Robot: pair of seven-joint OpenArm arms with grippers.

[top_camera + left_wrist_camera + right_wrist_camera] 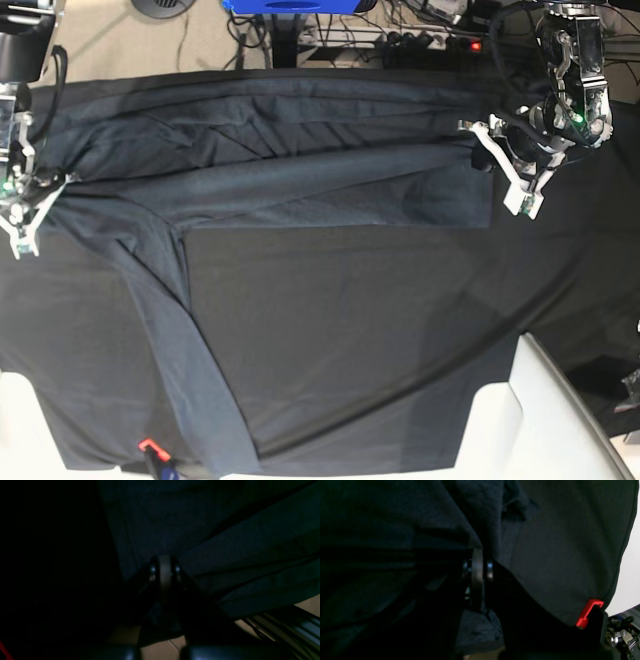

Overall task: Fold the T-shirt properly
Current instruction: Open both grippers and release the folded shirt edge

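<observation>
Both jaws clamped on T-shirt: left gripper, right gripper. Risk: thin fabric slips out under uneven tension, skewing fold across black tablecloth.

One T-shirt — a single slate-grey garment stretched across the upper half of the base view. One black tablecloth under it, filling the middle and lower frame. Two grippers: the left gripper at upper right, the right gripper at upper left — each pinched closed on shirt fabric. One small red clip at the lower left edge.
</observation>
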